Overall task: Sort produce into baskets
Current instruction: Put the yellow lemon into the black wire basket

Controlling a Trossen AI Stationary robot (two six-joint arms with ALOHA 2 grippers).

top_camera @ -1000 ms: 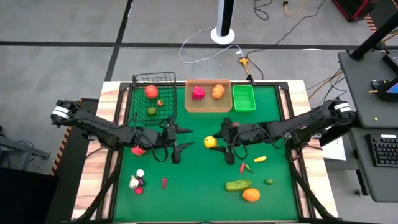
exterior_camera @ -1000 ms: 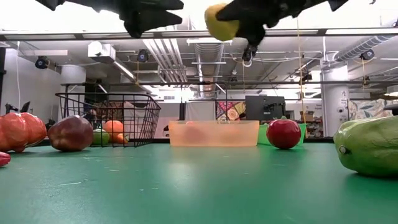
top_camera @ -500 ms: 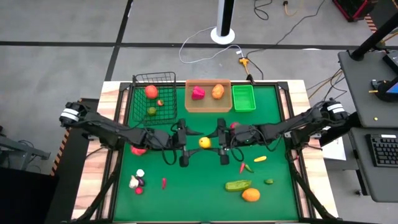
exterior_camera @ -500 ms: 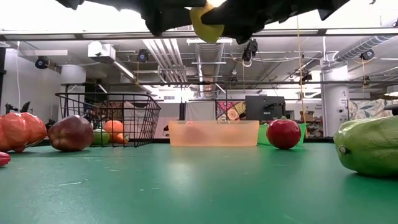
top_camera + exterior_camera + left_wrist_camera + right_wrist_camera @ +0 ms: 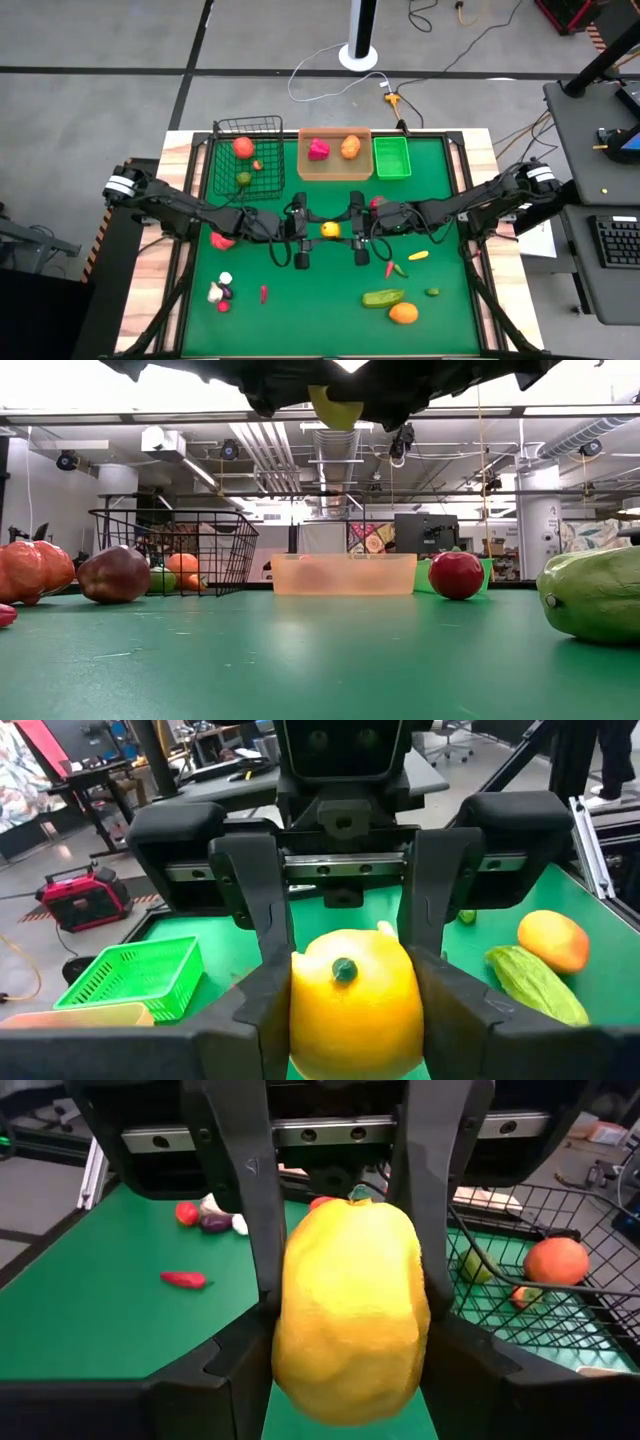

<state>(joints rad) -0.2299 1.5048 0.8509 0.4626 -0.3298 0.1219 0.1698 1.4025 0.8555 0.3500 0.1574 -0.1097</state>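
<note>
Handing over above mid-table, I have the right gripper (image 5: pixel 358 231) pinching the yellow bell pepper while the left gripper (image 5: pixel 301 233) brackets it, seemingly closed on it too, so next one must let go.

We see a white fan stand (image 5: pixel 362 40) at top centre, cables (image 5: pixel 330 80) trailing beneath it, a keyboard (image 5: pixel 614 241) at far right, and a red generator (image 5: pixel 85 898) at top right.
</note>
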